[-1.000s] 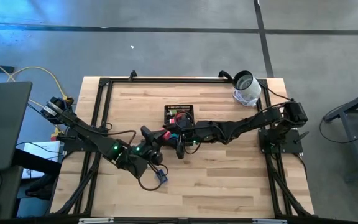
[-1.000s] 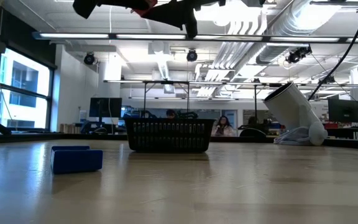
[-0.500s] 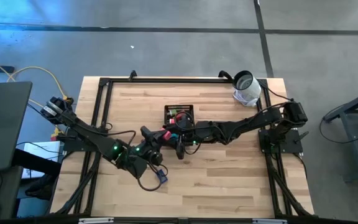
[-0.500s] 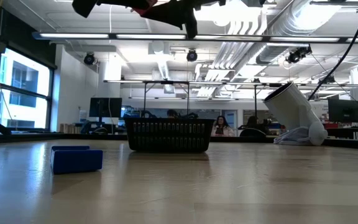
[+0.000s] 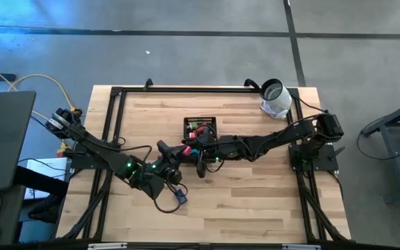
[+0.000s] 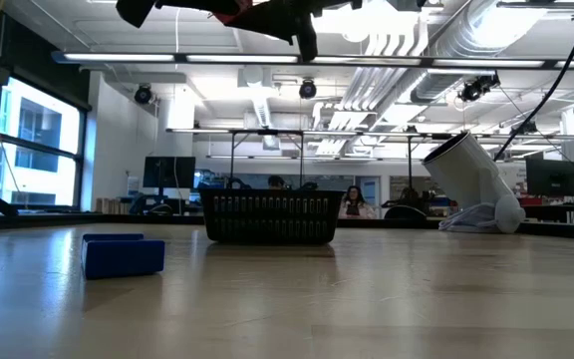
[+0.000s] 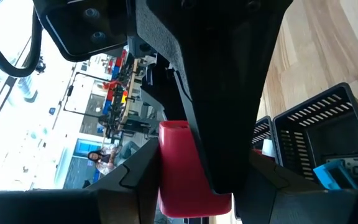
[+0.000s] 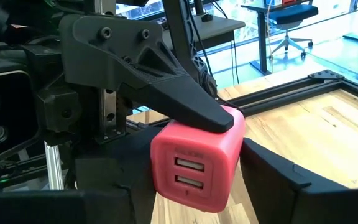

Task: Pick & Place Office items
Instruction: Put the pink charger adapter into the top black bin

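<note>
Mid-handover just in front of the black tray [image 5: 200, 128]: left fingers [image 8: 191, 106] clamped on the red charger block [image 8: 194, 163], right fingers [image 7: 185, 93] at the same block, risking a drop onto the counter [image 5: 255, 201] if released early.

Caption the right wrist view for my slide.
Handover in mid-air: left end effector holds a red USB charger block between the right end effector's fingers.

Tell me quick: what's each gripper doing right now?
Left gripper: closed on the red plastic USB charger block.
Right gripper: at the same block; open or closed cannot be told.
</note>
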{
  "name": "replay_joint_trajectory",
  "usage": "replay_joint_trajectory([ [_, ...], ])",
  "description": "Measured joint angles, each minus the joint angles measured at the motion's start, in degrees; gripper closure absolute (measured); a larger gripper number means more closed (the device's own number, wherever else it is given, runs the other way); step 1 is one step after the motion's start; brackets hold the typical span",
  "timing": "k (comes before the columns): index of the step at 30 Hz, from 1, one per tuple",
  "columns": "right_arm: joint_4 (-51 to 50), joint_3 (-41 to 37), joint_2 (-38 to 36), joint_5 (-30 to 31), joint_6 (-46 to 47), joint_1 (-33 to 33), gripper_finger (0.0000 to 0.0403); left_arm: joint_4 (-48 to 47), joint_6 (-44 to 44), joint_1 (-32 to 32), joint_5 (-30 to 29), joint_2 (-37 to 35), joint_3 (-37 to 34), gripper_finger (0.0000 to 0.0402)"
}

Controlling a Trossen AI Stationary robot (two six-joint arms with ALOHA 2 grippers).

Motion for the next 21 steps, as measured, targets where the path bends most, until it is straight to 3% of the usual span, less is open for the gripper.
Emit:
replay_joint_trajectory([
  [11, 0.00, 0.00, 0.00, 0.38, -0.32, 0.00, 0.0256, -0.13, -0.16, 0.00, -0.15, -0.02, 0.00, 0.0245],
  [21, 0.12, 0.00, 0.00, -0.04, -0.53, 0.02, 0.0258, 0.07, -0.23, -0.97, 0.17, -0.02, 0.00, 0.0236],
])
